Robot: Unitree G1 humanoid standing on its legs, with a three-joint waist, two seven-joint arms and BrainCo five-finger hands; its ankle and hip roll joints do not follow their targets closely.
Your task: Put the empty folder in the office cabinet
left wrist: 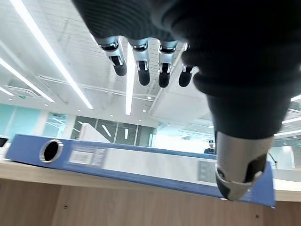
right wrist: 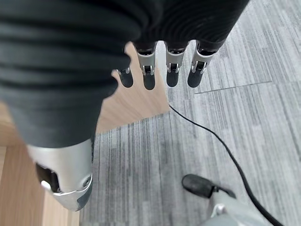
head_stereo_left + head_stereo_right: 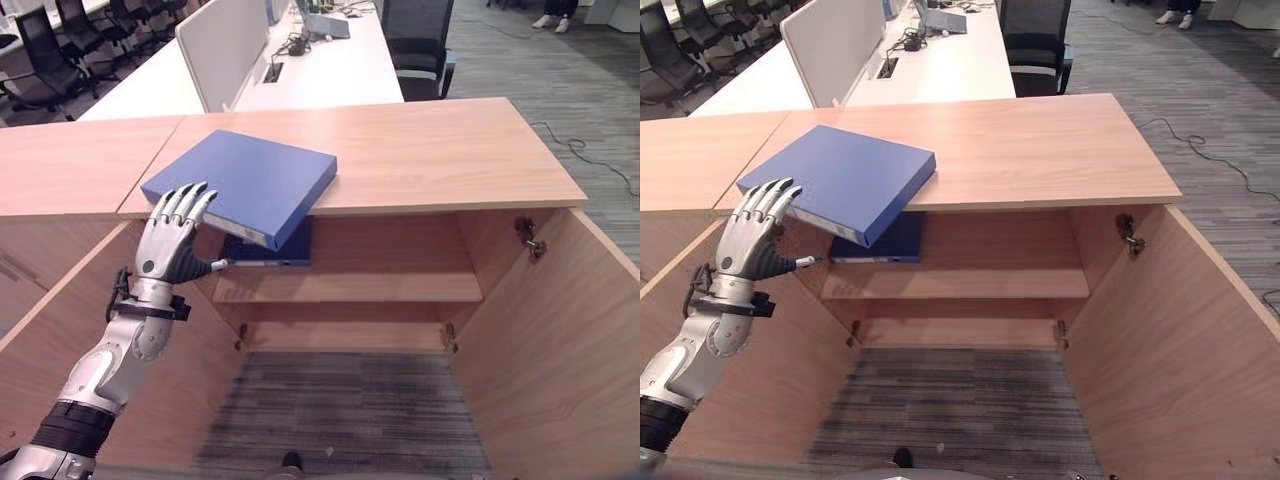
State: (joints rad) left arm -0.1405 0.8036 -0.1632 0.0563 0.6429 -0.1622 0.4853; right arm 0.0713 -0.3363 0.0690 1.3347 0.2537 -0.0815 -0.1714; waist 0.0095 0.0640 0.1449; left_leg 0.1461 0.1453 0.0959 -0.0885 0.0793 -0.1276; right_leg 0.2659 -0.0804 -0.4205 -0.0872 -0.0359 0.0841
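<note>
On the smooth wooden cabinet top (image 3: 430, 150), a flat blue folder (image 3: 245, 183) overhangs; left hand (image 3: 172, 240) open beside it.

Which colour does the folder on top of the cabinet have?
The folder is blue, with a pale label along its spine; the left eye view shows it best.

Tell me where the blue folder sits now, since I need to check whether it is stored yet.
The blue folder lies on the cabinet top, toward the left, its corner overhanging the front edge above the open cabinet, by the left hand.
</note>
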